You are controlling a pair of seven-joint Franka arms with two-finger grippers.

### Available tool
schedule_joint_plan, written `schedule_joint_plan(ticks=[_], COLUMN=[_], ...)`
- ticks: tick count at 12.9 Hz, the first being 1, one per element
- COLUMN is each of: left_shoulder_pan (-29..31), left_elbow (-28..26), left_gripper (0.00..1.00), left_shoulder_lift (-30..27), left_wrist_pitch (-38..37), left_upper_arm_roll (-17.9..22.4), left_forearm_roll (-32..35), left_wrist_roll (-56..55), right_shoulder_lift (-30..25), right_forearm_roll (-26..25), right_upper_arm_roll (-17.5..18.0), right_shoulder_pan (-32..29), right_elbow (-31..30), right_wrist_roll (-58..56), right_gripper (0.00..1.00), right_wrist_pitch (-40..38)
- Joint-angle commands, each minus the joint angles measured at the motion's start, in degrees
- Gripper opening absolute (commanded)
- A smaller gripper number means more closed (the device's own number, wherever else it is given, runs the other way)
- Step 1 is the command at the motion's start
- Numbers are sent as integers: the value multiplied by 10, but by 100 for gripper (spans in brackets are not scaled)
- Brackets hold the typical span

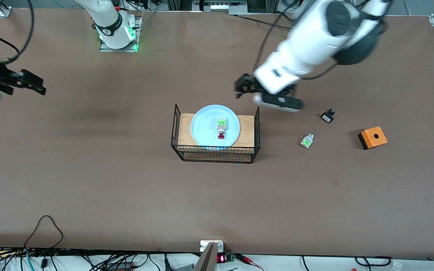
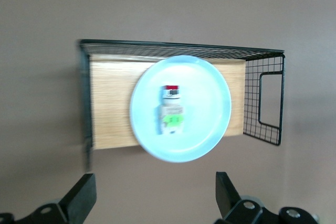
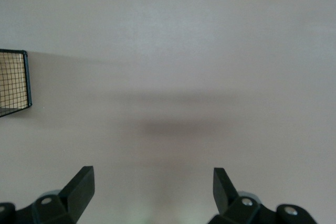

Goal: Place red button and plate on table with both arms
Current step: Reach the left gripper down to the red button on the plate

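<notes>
Glossy round plate [image 1: 205,130] on wood-topped wire rack [image 1: 181,131], red button [image 1: 221,128] inside, both grippers' fingers [image 2: 81,198] spread

Wire rack [image 1: 214,150], orange box [image 1: 373,137].

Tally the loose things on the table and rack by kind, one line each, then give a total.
Pushbutton parts: 3 (red button on the plate, green-and-white part, black-and-white part)
Plates: 1 (plate)
Wire racks: 1 (rack)
Orange boxes: 1 (orange box)
Total: 6
</notes>
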Motion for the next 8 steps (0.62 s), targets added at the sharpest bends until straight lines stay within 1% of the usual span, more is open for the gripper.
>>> schedule_joint_plan(ticks=[1, 2, 3, 4, 5, 6, 8], left_shoulder_pan=[-74, -103, -111, -111, -112, -113, -112], left_elbow=[92, 97, 97, 97, 97, 97, 91], left_gripper=[100, 100, 100, 100, 100, 100, 100], left_shoulder_lift=[102, 125, 140, 157, 173, 187, 202], left_wrist_pitch=[4, 16, 21, 22, 36, 68, 85], left_upper_arm_roll=[6, 8, 8, 9, 9, 10, 12], left_forearm_roll=[119, 182, 231, 260, 265, 268, 270], left_wrist_roll=[-109, -135, -156, -183, -210, -232, -236], right_shoulder_lift=[6, 14, 17, 24, 25, 25, 32], right_forearm_roll=[-4, -6, -6, -5, -5, -5, -6], right_upper_arm_roll=[-3, -1, 1, 2, 2, 2, 1], right_shoulder_pan=[-3, 0, 2, 4, 5, 4, 2], right_elbow=[33, 34, 33, 33, 31, 28, 29], right_wrist_roll=[1, 0, 0, 0, 1, 0, 3], right_gripper=[100, 100, 100, 100, 100, 100, 100], right_wrist_pitch=[-20, -20, -21, -23, -28, -27, -13])
